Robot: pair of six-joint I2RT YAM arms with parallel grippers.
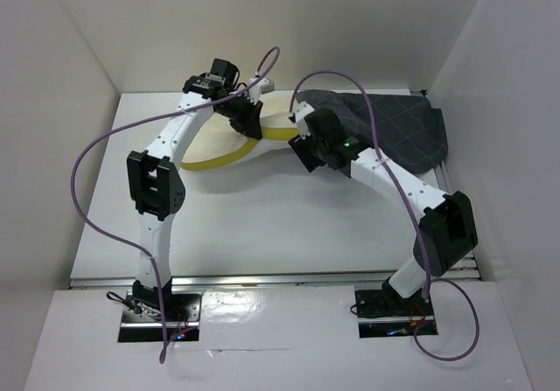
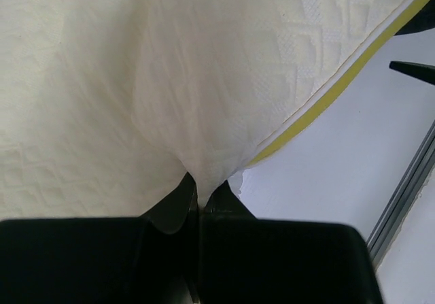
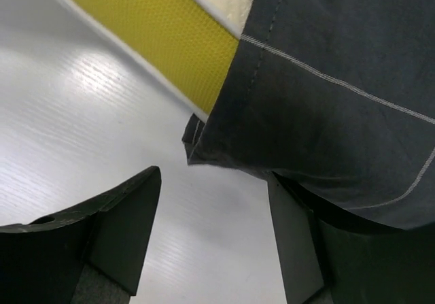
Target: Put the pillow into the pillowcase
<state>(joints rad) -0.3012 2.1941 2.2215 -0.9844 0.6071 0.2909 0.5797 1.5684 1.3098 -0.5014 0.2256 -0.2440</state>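
No legible text or labels anywhere.

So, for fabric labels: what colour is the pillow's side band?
Bright yellow, finely meshed: the side band of the cream pillow, clearest in the right wrist view.

The pillow [image 1: 278,114] is a soft cream-yellow cushion with a quilted face and a darker yellow side band; its front edge is lifted off the white surface; a fold of its cream cover [image 2: 204,79] is pulled up into a peak, pinched between the closed jaws of the left gripper [image 2: 200,194], with the yellow band running just to their right; the pillowcase [image 1: 402,129] is a dark charcoal sack with thin light grid lines, lying rumpled; its hem [image 3: 326,113] overlaps the pillow's band, and its corner hangs between the wide-apart jaws of the right gripper [image 3: 214,181], the cloth passing behind the tip of the right-hand finger.
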